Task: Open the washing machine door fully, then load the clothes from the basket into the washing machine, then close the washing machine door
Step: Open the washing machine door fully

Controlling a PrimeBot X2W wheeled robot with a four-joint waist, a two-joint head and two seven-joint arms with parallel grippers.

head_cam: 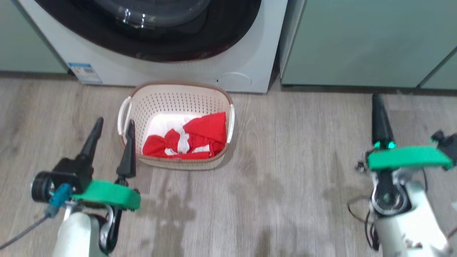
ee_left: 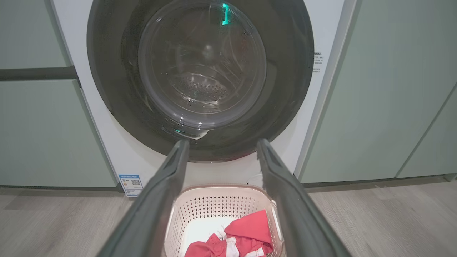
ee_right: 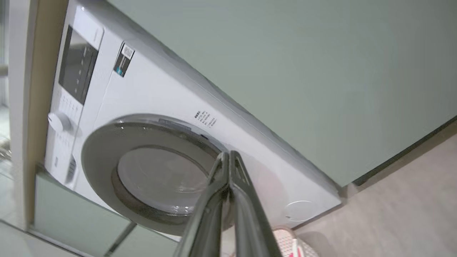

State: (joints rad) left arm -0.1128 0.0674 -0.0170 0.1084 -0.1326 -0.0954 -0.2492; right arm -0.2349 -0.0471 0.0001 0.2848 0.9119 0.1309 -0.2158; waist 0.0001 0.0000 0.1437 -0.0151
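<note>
The right gripper [ee_right: 228, 157], fingers pressed together on nothing, pointed toward the washing machine [ee_right: 150, 92], while the left gripper [head_cam: 115, 122] hung spread wide near the basket [head_cam: 178, 98]. The washing machine door [ee_left: 201, 71] looked shut and the clothes [head_cam: 200, 137] lay in the basket, so seemingly no step was done. No door handle could be made out, nor could the garments be counted.

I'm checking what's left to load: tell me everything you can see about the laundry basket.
The basket is cream plastic, rounded-rectangular, with perforated walls, a brown rim and white side handles. It stands upright on the wooden floor, close before the washing machine. Red-and-white clothes lie heaped toward its right, leaving part of its bottom bare.
</note>
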